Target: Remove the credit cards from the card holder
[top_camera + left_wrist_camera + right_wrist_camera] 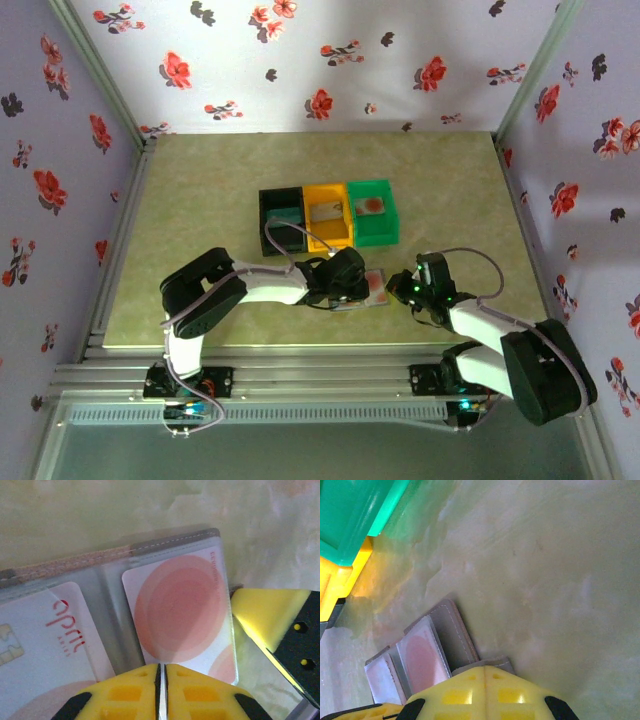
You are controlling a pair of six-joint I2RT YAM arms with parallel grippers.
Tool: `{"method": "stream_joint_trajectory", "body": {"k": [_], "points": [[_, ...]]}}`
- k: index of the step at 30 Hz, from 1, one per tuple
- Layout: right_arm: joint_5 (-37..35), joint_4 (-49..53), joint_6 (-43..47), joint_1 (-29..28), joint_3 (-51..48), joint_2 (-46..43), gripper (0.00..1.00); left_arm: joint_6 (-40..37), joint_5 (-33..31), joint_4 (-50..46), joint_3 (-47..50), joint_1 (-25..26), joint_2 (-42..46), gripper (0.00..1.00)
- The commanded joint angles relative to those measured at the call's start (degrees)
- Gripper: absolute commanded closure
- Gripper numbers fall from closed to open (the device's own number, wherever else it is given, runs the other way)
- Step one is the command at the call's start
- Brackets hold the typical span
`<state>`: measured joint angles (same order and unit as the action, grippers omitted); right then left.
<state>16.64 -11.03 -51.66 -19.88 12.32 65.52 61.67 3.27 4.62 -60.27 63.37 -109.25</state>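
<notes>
Plainly, the green bin [375, 236] holds one red-blotted card [370, 207]; the open grey card holder [112, 610] shows two pale cards [182, 610]; left fingers [125, 697] and right fingers [455, 697] clenched.

The pale green table [200, 250] carries the open card holder [374, 287] and a row of three coloured bins [309, 228].
</notes>
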Motion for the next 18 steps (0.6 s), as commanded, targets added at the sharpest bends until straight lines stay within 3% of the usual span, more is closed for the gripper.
{"method": "stream_joint_trajectory", "body": {"k": [1,18], "points": [[-0.8,7.2,-0.1,-0.6,-1.0,0.9,1.0,1.9,0.1,-2.3,0.7,-0.2,-0.6,0.85],[-0.8,7.6,-0.3,-0.7,-1.5,-0.3,1.0,1.4,-5.7,-14.9,-3.3,-0.4,-1.7,0.81]]}}
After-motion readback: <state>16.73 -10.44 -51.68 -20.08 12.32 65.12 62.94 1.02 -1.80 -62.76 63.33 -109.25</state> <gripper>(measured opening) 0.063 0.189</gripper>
